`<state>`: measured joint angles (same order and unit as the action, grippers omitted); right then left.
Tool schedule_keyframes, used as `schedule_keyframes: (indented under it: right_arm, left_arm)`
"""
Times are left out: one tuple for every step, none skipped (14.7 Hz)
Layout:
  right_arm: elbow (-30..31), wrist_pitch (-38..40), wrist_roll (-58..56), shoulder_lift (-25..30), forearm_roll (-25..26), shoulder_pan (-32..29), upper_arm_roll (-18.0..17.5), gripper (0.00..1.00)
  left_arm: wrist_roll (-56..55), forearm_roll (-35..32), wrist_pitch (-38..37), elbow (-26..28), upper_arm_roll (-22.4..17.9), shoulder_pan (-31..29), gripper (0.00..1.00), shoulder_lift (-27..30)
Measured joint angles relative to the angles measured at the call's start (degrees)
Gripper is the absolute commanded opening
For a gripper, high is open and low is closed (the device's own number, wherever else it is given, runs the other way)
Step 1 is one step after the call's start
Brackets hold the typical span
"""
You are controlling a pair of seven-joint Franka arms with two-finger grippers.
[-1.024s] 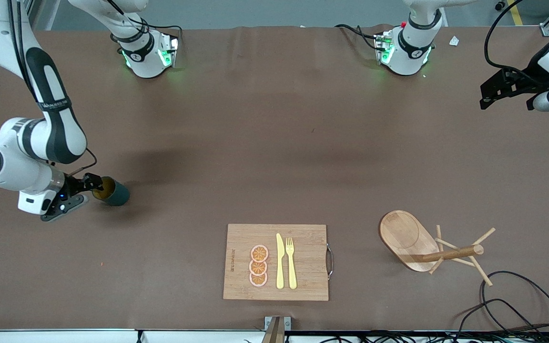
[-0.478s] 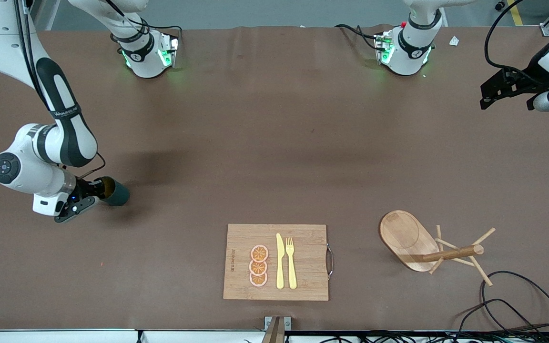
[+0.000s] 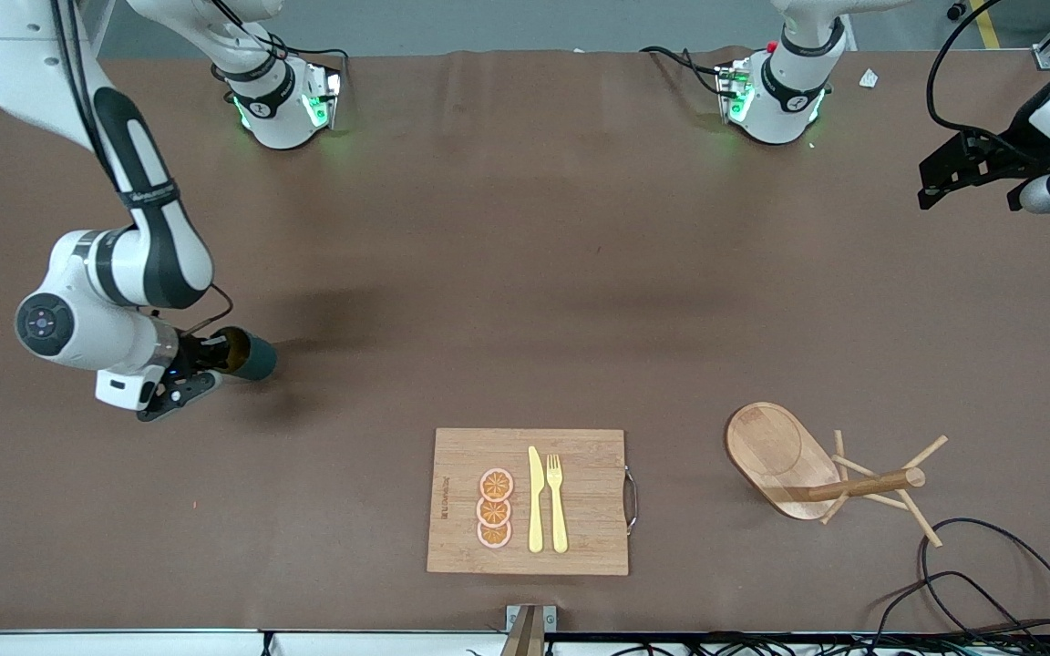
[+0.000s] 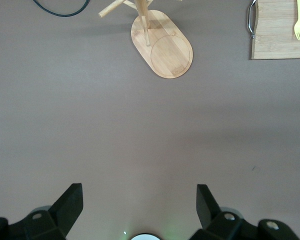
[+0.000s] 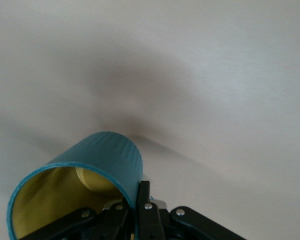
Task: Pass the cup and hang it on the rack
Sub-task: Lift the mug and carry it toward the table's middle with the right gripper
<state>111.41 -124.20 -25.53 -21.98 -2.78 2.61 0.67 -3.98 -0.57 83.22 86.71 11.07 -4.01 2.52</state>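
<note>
A bamboo cutting board [image 3: 580, 465] lies on the brown surface [image 3: 525, 273] at the six o'clock edge. On it rest three orange slices [image 3: 495, 508], a yellow knife [image 3: 535, 501] and fork [image 3: 557, 501]. Black cables [image 3: 990, 583] coil at five o'clock.

I see a brown table [image 3: 525, 273] filling the front view, its cover faintly creased. Grey floor [image 3: 507, 23] shows past its upper edge, with a yellow line [image 3: 988, 23] at one corner. Black cables [image 3: 990, 583] loop near the lower edge. Light is even; soft shadows lie mid-table.
</note>
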Motion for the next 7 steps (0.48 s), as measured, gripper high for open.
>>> schedule_keyframes:
  right_arm:
    - [-0.01,1.11,3.98,1.0,-0.96,2.32,-0.1,0.0]
    - [-0.01,1.84,8.42,1.85,-1.44,4.91,-0.17,0.0]
    - [-0.02,2.14,13.24,2.47,-1.62,7.7,-0.23,0.0]
    - [-0.13,2.15,18.41,2.86,-1.66,10.63,-0.28,0.0]
    - [-0.43,2.15,23.69,3.01,-1.68,13.66,-0.32,0.0]
    - [-1.01,2.14,29.08,3.01,-1.69,16.65,-0.35,0.0]
    - [-1.71,2.06,34.32,3.01,-1.7,19.46,-0.38,0.0]
  left_arm:
    - [0.0,0.0,0.0,0.0,0.02,0.0,1.0,0.0]
    - [0.0,0.0,0.0,0.0,0.04,0.0,1.0,0.0]
    - [0.0,0.0,0.0,0.0,0.07,0.0,1.0,0.0]
    - [0.0,0.0,0.0,0.0,0.08,0.0,1.0,0.0]
    - [0.0,0.0,0.0,0.0,0.08,0.0,1.0,0.0]
    - [0.0,0.0,0.0,0.0,0.09,0.0,1.0,0.0]
    - [0.0,0.0,-0.02,0.01,0.09,0.0,1.0,0.0]
